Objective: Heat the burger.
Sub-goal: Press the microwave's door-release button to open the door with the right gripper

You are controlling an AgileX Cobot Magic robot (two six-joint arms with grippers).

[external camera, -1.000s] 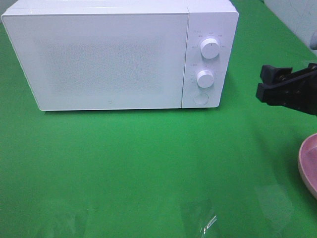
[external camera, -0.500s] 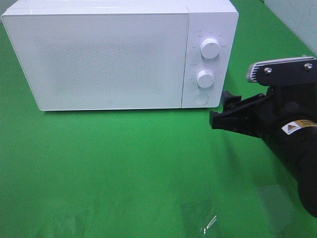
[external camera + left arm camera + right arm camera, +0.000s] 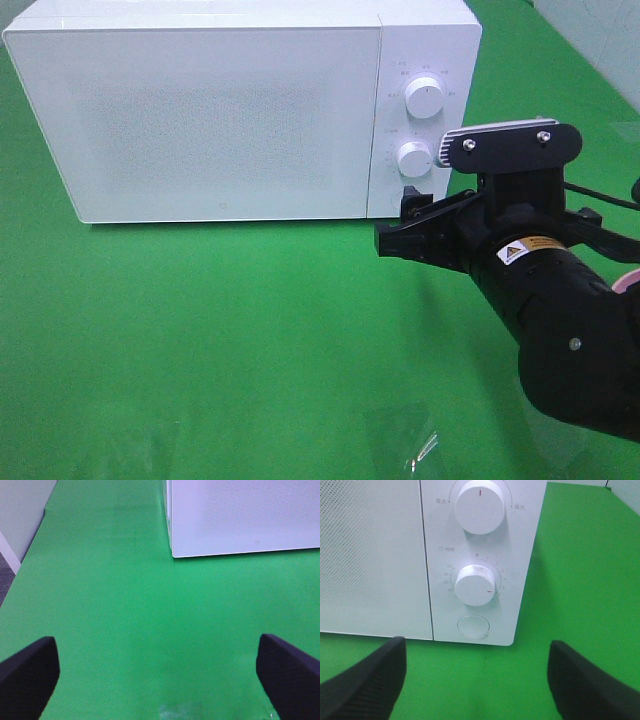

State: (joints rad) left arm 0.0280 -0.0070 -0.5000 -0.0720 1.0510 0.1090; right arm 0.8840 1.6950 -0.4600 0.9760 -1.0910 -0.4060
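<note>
The burger is out of view in every frame. A white microwave (image 3: 220, 110) stands at the back of the green table with its door shut. My right gripper (image 3: 398, 222) hovers open just in front of the lower right corner of the control panel. In the right wrist view the gripper (image 3: 477, 680) frames the round door button (image 3: 473, 626), with the timer knob (image 3: 475, 585) and the power knob (image 3: 480, 505) above it. Nothing is between its fingers. My left gripper (image 3: 157, 680) is open and empty over bare green cloth, with the microwave's left corner (image 3: 240, 515) ahead.
A green cloth (image 3: 200, 340) covers the table. A scrap of clear plastic (image 3: 420, 450) lies near the front edge. A sliver of pink (image 3: 627, 283) shows behind the right arm. A pale wall (image 3: 20, 515) borders the table's left side.
My right arm has swung in from the right edge toward the microwave's control panel and now covers most of the pink plate. Its jaws kept the same width. The microwave has not changed.
</note>
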